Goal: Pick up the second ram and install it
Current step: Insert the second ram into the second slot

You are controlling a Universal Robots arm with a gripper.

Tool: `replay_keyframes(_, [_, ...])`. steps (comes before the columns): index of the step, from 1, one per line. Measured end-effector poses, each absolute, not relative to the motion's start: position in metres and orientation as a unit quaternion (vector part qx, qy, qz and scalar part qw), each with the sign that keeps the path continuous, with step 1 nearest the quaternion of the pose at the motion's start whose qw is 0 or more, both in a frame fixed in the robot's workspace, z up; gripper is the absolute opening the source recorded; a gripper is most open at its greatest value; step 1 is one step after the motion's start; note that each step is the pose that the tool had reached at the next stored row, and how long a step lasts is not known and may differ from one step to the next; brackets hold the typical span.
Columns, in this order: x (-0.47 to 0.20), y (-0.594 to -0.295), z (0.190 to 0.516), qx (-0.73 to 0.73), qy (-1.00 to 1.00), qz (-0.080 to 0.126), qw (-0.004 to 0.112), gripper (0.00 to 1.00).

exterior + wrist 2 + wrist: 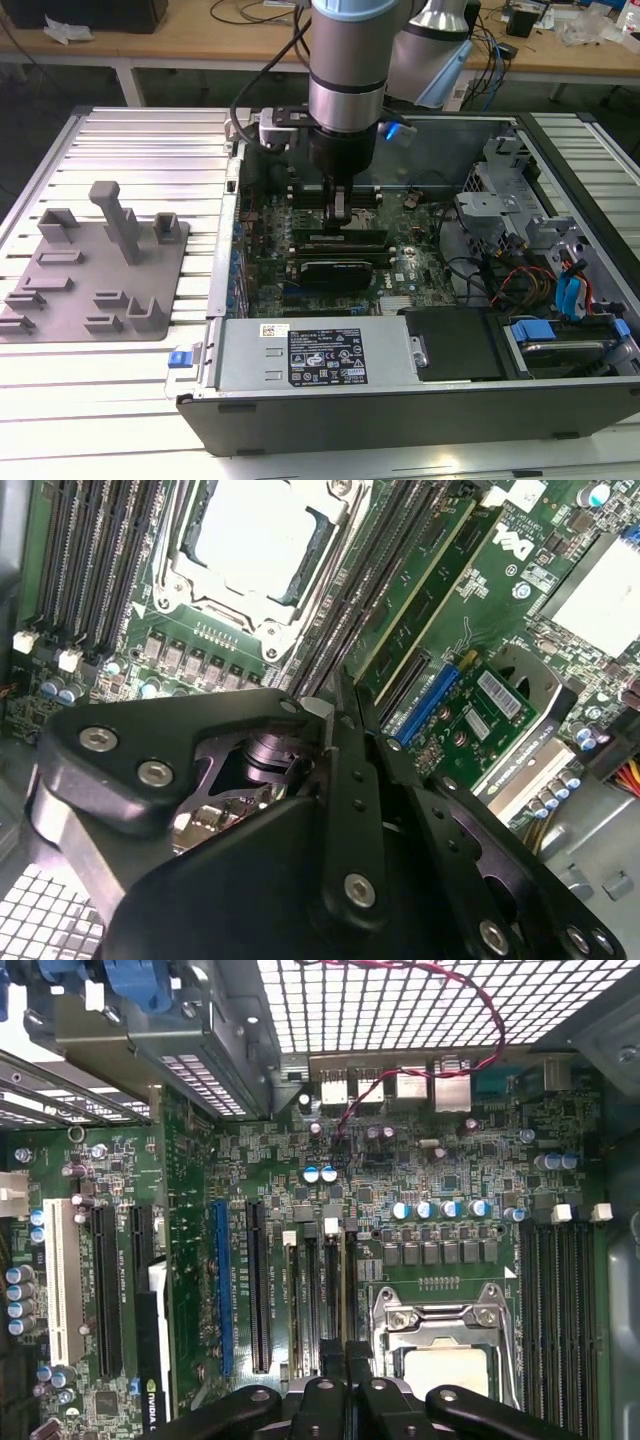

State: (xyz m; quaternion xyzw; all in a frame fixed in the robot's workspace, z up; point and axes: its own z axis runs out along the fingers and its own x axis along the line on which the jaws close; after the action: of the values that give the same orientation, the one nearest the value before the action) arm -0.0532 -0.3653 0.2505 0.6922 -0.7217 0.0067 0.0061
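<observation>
Slatted table (pixel 130 140) bore a grey fixture plate (pixel 60 300) at the exterior view's left, well apart from the open computer case (pixel 400 415). Inside it, the gripper (pixel 340 212) hung low over the motherboard (pixel 440 1160), its fingers drawn together. Whether they pinched anything I could not tell. In the second wrist view the second ram (pixel 435 575) stood upright in a slot near the fingertips, beside the processor socket (pixel 250 540). A black card (pixel 340 270) lay near, and cables (pixel 500 280) crowded the exterior view's right.

Open computer case (pixel 400 410) on the slatted table (pixel 140 140), grey fixture plate (pixel 95 265) at the exterior view's left, black card (pixel 340 270) inside, processor socket (pixel 255 540) between dark slots.
</observation>
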Motion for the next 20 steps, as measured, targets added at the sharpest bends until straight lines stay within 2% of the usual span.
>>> replay_keyframes(20, [-0.0456,-0.3675,0.2418,0.703,-0.711,0.007,0.006,0.09])
